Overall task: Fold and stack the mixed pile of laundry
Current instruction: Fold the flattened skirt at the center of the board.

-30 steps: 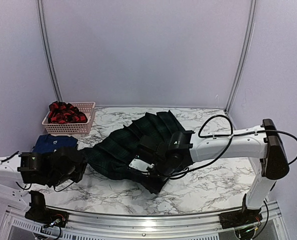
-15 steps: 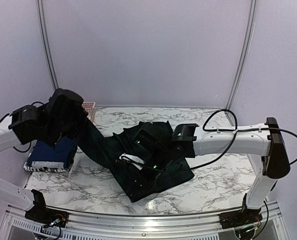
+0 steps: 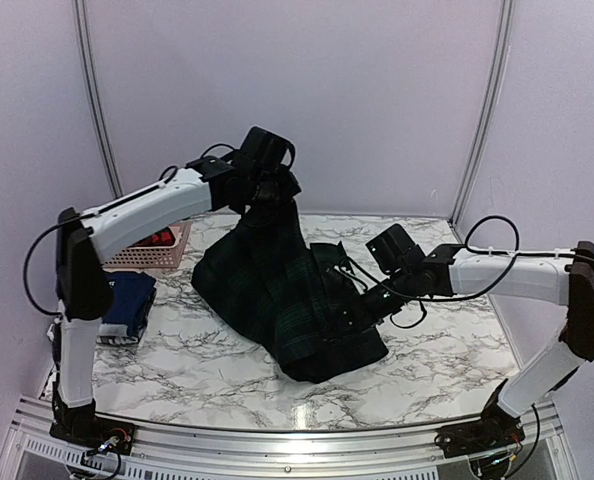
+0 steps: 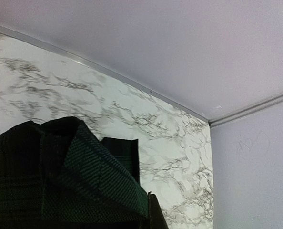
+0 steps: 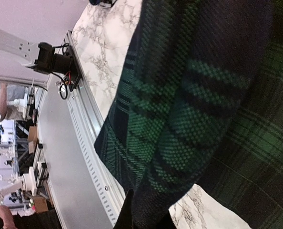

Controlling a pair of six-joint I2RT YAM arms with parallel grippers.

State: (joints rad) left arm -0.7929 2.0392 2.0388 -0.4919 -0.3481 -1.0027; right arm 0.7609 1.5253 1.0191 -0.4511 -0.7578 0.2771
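My left gripper (image 3: 269,190) is raised high over the back of the table, shut on a top corner of the dark green plaid garment (image 3: 277,290). The cloth hangs from it and drapes down onto the marble. My right gripper (image 3: 363,304) is low at the garment's right side, shut on its edge. In the left wrist view the plaid cloth (image 4: 79,191) bunches at the jaws. Green plaid (image 5: 189,109) fills the right wrist view, pinched at the bottom. A folded navy blue garment (image 3: 127,297) lies at the left on a striped one (image 3: 117,335).
The pink lattice basket (image 3: 167,250) with a red-and-black item (image 3: 160,237) stands at the back left, partly behind my left arm. The table's metal front rail (image 3: 277,440) runs along the near edge. Walls close off the back and both sides.
My left arm swung from low at the table's left edge up over the back middle, lifting the plaid garment. My right gripper drew back to the right with the other edge.
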